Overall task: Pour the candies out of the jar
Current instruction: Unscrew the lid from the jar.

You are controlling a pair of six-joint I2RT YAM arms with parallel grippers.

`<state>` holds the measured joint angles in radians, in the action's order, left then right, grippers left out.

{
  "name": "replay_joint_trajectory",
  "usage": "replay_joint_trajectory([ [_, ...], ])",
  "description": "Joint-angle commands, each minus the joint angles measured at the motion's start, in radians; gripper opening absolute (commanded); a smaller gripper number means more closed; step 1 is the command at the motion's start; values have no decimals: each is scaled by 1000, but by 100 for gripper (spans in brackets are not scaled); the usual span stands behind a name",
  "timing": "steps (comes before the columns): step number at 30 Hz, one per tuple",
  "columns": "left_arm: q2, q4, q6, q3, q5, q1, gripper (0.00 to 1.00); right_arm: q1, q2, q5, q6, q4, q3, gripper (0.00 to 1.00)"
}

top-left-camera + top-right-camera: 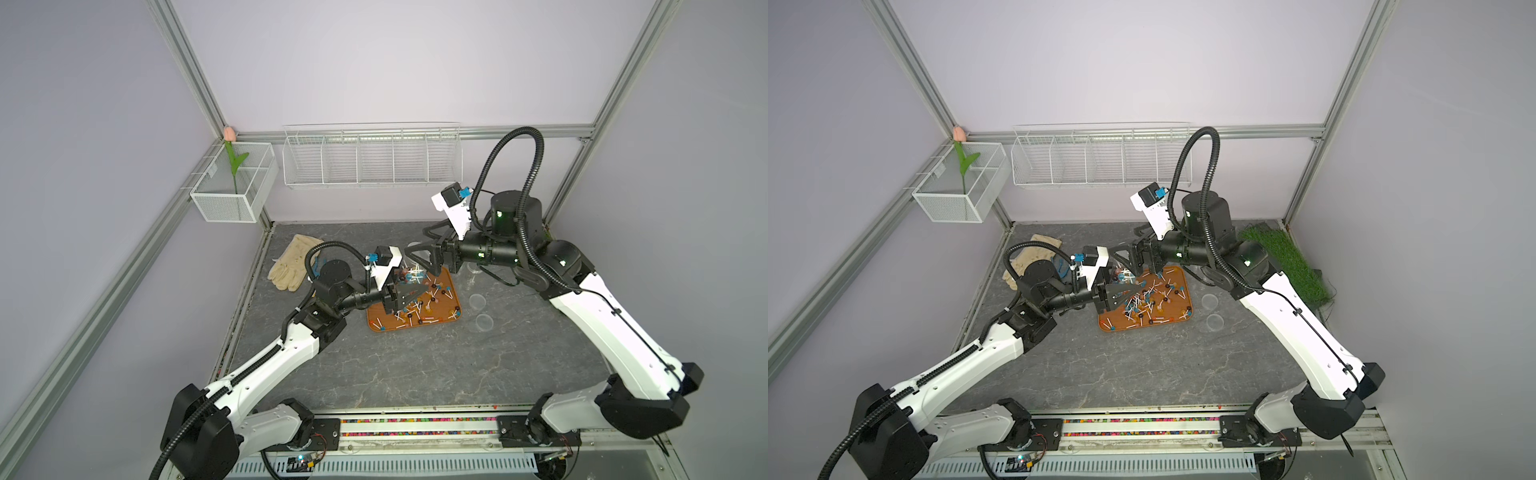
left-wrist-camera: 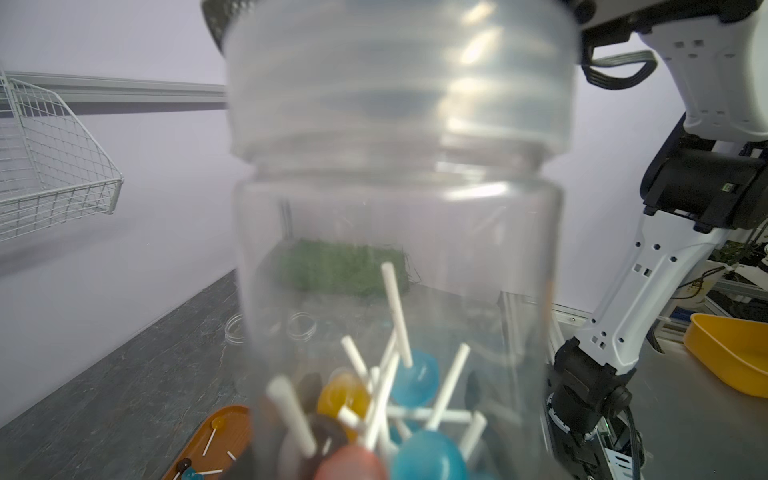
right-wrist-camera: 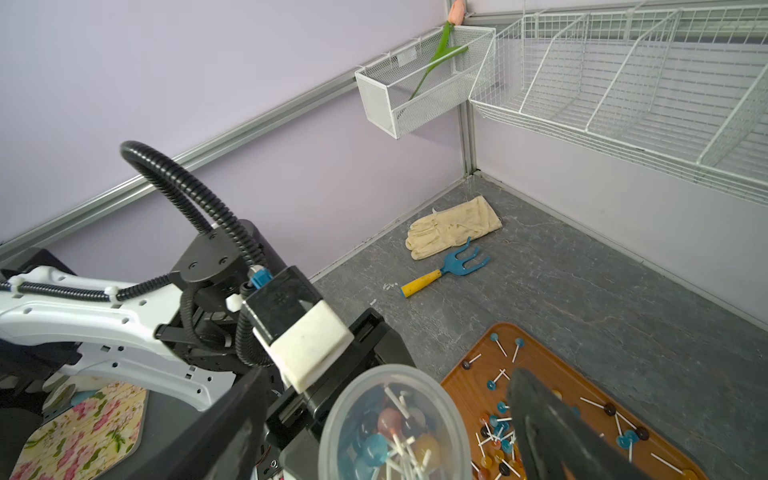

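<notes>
Dozens of candies [image 1: 415, 312] already lie scattered across the brown tray [image 3: 548, 361]. Taking the back wall as 12 o'clock, the tray sits near the middle of the table [image 1: 395, 374], a little toward 12.

More candies, with blue, orange and dark brown heads on white sticks, are bunched inside the clear jar [image 2: 399, 249], at the end away from its ribbed neck. You have the left gripper [image 1: 402, 296] pinching that jar, its jaws pressed onto the body, above the tray's 11 o'clock edge.

Your right gripper [image 1: 417, 246] points in from 2 o'clock with its fingers [image 3: 552, 432] spread wide, one on either side of the jar's ribbed end. Whether they touch it, you cannot tell from these views.

Around your work area:
- A pale glove [image 1: 291, 262] lies at 10 o'clock.
- A small blue fork [image 3: 449, 268] with a yellow handle sits just beside the glove.
- Two clear discs [image 1: 477, 300] rest on the table at the tray's 3 o'clock side.
- A patch of green turf [image 1: 1287, 262] lies at the table's 2 o'clock edge.
</notes>
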<state>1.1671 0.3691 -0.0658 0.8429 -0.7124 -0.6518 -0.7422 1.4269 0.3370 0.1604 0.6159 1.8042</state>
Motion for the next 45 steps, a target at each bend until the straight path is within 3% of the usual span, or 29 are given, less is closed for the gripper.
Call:
replay_joint_trajectory([
  [1,-6,31,23,-8,6,4,54,-11,10,-24,15,7,-6,91],
  [4,-3,34,23,-7,5,4,54,-17,20,-26,16,13,-6,88],
  [9,0,36,22,-5,6,5,54,-18,24,-27,6,23,-9,75],
  [21,-1,36,22,-4,7,4,54,-18,35,-39,-8,39,-11,74],
  [30,-6,36,14,-6,2,4,54,-17,40,6,-50,44,-9,55],
  [36,-19,-1,15,13,-38,4,54,44,49,137,-122,53,44,52],
  [41,-24,-22,-2,21,-94,4,54,98,40,393,-241,32,72,52],
  [45,-23,-33,-8,31,-126,4,54,105,37,578,-418,82,90,56],
])
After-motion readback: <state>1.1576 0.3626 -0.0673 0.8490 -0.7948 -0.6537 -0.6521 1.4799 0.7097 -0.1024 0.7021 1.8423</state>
